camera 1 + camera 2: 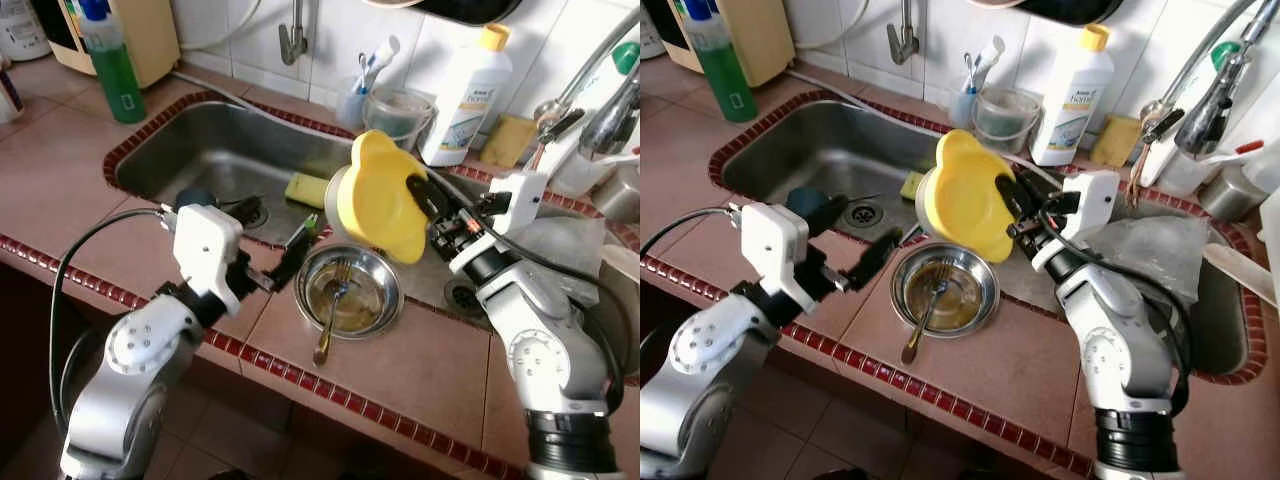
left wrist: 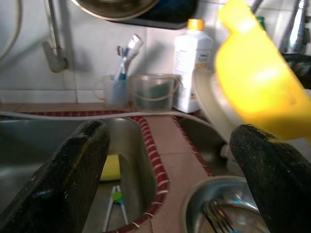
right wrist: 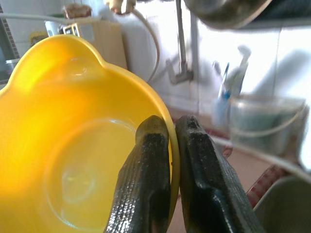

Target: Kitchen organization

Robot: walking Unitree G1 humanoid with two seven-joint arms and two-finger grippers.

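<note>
Yellow bowl held above the steel bowl
Right gripper clamps its rim; left gripper, fingers apart, sits beside the steel bowl

A counter of pinkish-brown tiles with a dark red mosaic edge surrounds a steel sink. Behind it rises a white tiled wall (daylight washes it brightly) carrying a metal tap. Below the counter edge lies a reddish tiled floor.
</note>
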